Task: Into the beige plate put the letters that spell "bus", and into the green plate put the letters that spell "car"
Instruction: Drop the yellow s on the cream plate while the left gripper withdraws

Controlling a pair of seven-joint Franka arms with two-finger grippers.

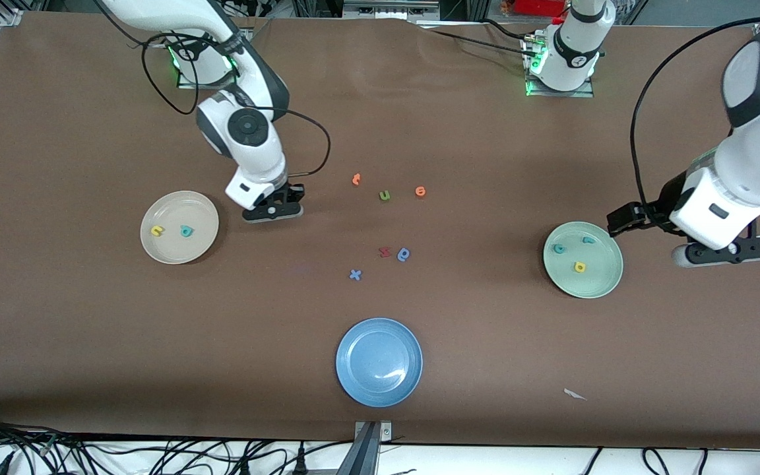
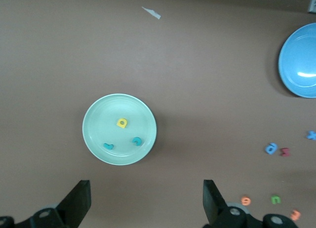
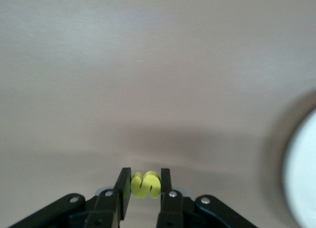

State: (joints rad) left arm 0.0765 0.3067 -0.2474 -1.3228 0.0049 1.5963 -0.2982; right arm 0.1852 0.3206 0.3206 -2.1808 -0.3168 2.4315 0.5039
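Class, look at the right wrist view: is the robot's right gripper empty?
No: the right gripper has its fingers shut on a small yellow foam s.

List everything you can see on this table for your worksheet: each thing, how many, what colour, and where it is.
Beige plate: one, cream, toward the right arm's end of the table.
Letters in it: two, a yellow u and a teal b.
Green plate: one, pale mint, toward the left arm's end.
Letters in it: three, a teal c, a teal r, a yellow a.
Blue plate: one, nearest the front camera, nothing in it.
Loose letters mid-table: six; two orange, one green, one red, two blue.
Paper scrap: one, white, near the table's front edge.
Right claw: shut on a yellow s, over bare table beside the beige plate.
Left claw: open, beside the green plate, waiting.
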